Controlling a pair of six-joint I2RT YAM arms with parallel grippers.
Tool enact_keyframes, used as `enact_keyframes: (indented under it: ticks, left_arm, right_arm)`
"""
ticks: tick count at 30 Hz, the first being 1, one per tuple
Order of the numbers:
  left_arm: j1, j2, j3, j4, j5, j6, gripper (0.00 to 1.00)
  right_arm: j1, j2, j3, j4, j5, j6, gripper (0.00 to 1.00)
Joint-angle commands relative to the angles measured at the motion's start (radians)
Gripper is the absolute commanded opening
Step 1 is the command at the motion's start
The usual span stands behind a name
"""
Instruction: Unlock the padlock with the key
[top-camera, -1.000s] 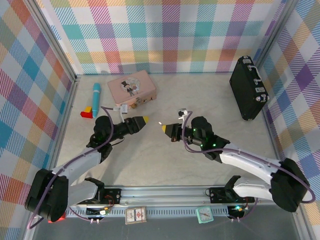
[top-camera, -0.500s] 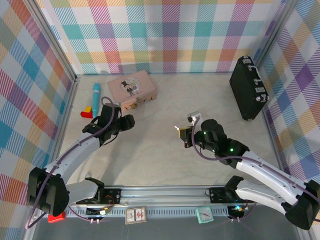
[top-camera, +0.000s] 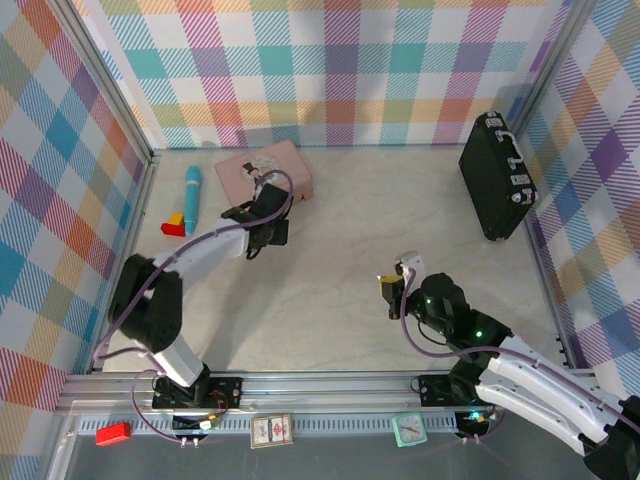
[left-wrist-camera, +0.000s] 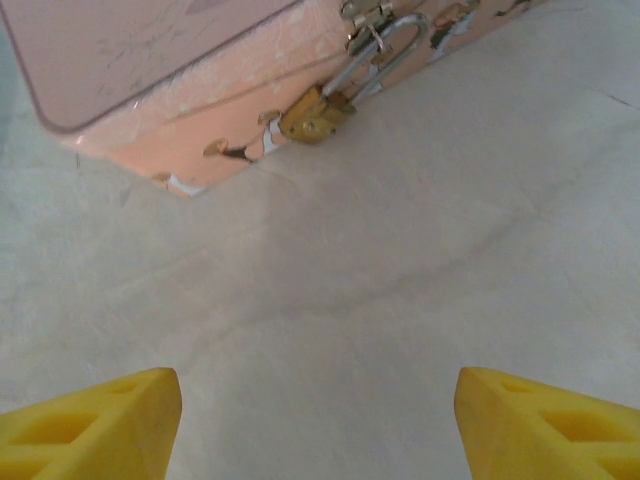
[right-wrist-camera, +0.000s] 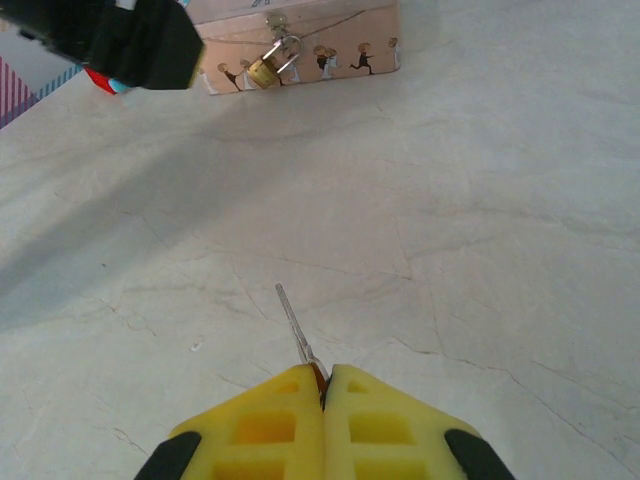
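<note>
The small brass padlock (left-wrist-camera: 315, 112) hangs by its thin shackle from the clasp on the front of the pink tin (left-wrist-camera: 150, 60), and the right wrist view has it far ahead (right-wrist-camera: 262, 72). My left gripper (left-wrist-camera: 318, 420) hovers over the table just in front of the tin. It is open, with its yellow fingertips (left-wrist-camera: 90, 420) wide apart and nothing between them. My right gripper (right-wrist-camera: 323, 385) is shut on the key (right-wrist-camera: 297, 330), whose slim blade sticks forward out of the pads. It sits at the near right of the table (top-camera: 388, 288), well away from the tin (top-camera: 262, 168).
A black case (top-camera: 497, 175) stands at the back right by the wall. A blue pen (top-camera: 192, 195) and a red and yellow block (top-camera: 176, 223) lie left of the tin. Plaid walls close three sides. Bare table lies between the two grippers.
My left gripper has come down lower at the front of the pink tin and opened wider. My right gripper has pulled back toward the near right, still shut on the key.
</note>
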Motion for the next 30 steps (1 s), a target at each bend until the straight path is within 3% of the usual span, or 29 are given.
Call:
enact_keyframes:
  ticks: [1, 6, 13, 19, 23, 30]
  left_arm:
    - [-0.004, 0.110, 0.083, -0.001, -0.117, 0.060, 0.74]
    - [-0.006, 0.267, 0.207, 0.010, -0.156, 0.101, 0.77]
    - [0.012, 0.468, 0.447, -0.113, -0.220, 0.077, 0.82]
    - [0.063, 0.505, 0.501, -0.123, -0.091, 0.018, 0.82]
    - [0.065, 0.540, 0.541, -0.127, -0.061, 0.019, 0.82]
    - [0.069, 0.583, 0.565, -0.124, 0.017, 0.015, 0.69]
  right_arm:
    - [0.000, -0.042, -0.006, 0.080, 0.014, -0.016, 0.00]
    - [-0.001, -0.052, -0.010, 0.085, -0.015, -0.008, 0.00]
    - [0.000, -0.053, -0.005, 0.084, -0.031, -0.006, 0.00]
    - [0.000, -0.057, -0.008, 0.087, -0.031, -0.004, 0.00]
    - [0.000, -0.047, -0.009, 0.088, -0.030, -0.006, 0.00]
    - [0.000, -0.043, -0.013, 0.097, -0.029, -0.009, 0.00]
